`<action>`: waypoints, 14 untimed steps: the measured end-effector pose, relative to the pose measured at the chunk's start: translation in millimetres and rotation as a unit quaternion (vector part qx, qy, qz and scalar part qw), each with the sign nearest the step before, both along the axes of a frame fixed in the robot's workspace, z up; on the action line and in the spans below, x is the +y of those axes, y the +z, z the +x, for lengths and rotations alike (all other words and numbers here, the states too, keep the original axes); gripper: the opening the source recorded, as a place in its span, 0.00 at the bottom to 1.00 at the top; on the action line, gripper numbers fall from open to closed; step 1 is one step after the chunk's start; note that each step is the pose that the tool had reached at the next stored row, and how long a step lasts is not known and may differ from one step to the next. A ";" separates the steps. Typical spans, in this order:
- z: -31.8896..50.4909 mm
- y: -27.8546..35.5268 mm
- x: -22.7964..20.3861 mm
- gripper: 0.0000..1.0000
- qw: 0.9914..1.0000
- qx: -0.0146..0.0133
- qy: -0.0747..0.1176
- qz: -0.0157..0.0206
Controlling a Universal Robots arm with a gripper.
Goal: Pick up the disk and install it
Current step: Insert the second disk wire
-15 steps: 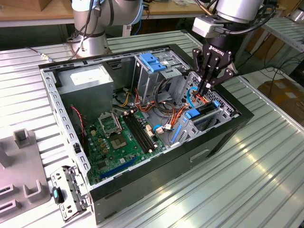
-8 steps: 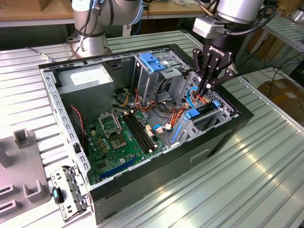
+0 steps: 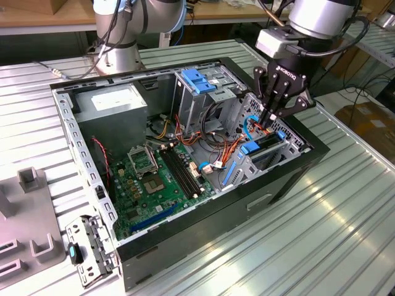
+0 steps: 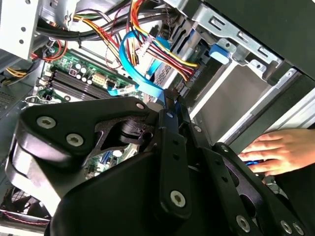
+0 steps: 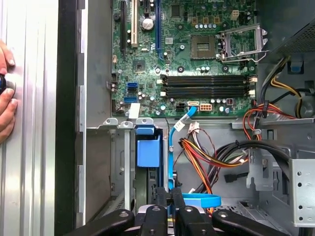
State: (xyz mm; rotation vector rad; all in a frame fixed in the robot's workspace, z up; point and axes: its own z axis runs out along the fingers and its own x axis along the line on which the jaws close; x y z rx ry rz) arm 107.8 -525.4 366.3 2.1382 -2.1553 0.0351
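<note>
We are working our gripper (image 3: 270,117) down into the open computer case (image 3: 92,185), at its edge nearest the exterior view's right. Our fingers (image 5: 162,216) are drawn narrow, pinching close together above a drive bay. The disk (image 3: 266,143) is sitting in that bay with its blue rails showing, so installation looks nearly done. A person's hand (image 4: 278,152) is resting beside the case.

1 open PC case (image 3: 296,161), 1 motherboard (image 3: 154,179), 1 power supply (image 3: 114,102), 1 person's hand (image 4: 278,152).
</note>
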 end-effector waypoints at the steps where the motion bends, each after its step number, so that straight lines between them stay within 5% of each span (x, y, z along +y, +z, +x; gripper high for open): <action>1: -0.6 0.0 -0.5 0.16 1.000 -0.001 0.001 0.000; 4: -2.9 -0.3 -2.0 0.16 1.000 -0.008 0.004 0.000; 7: -5.1 -1.2 -3.8 0.16 1.000 -0.017 0.005 0.001; 14: -9.7 -4.3 -12.3 0.16 1.000 -0.025 0.008 0.008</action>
